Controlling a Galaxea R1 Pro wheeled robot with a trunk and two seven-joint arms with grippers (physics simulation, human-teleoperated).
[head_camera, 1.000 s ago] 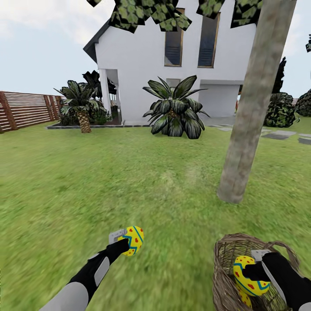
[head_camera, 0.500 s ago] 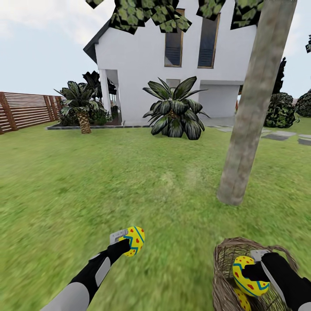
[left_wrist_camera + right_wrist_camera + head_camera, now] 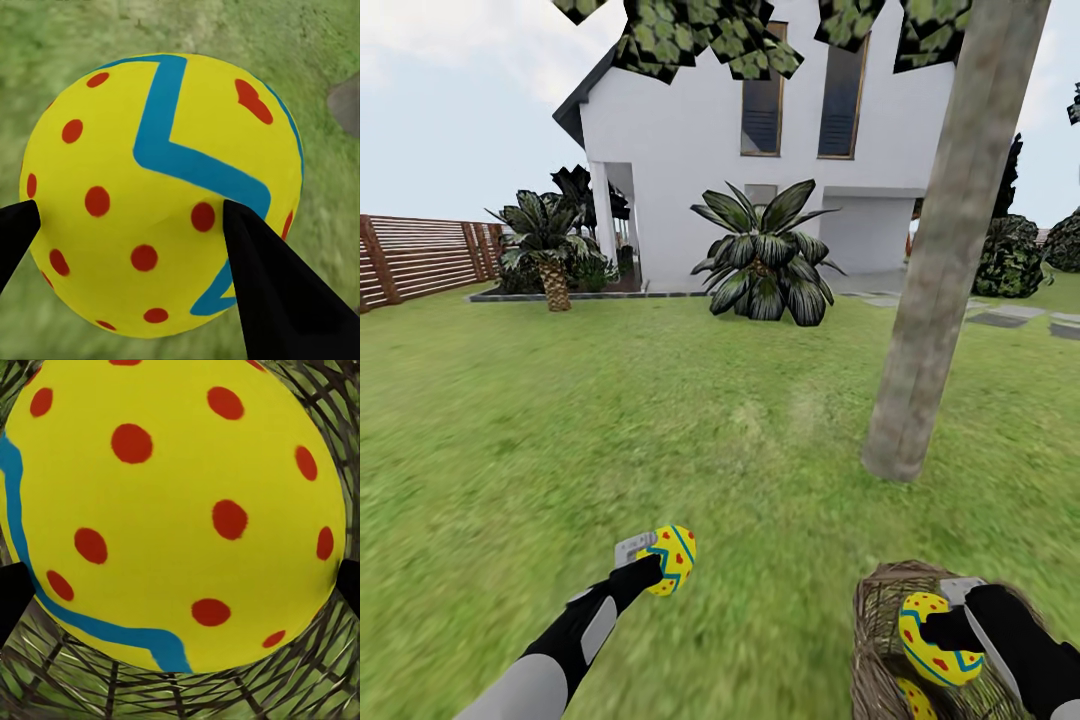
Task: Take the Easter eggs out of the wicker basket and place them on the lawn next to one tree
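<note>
At lower frame the left gripper (image 3: 660,560) clamps one Easter egg (image 3: 672,558) above the lawn (image 3: 560,420), the right gripper (image 3: 935,630) clamps a second egg (image 3: 935,637) over the wicker basket (image 3: 875,620), where a third egg (image 3: 913,700) lies; none yet sits by the tree (image 3: 940,270).

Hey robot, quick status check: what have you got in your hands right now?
Left gripper shut on one egg above the lawn. Right gripper shut on second egg over the wicker basket. Third egg inside. Tree ahead, path open.

Whole view tilted up a bit: wicker basket (image 3: 880,640) lower in frame, third egg (image 3: 913,700) nearly cut off.
</note>
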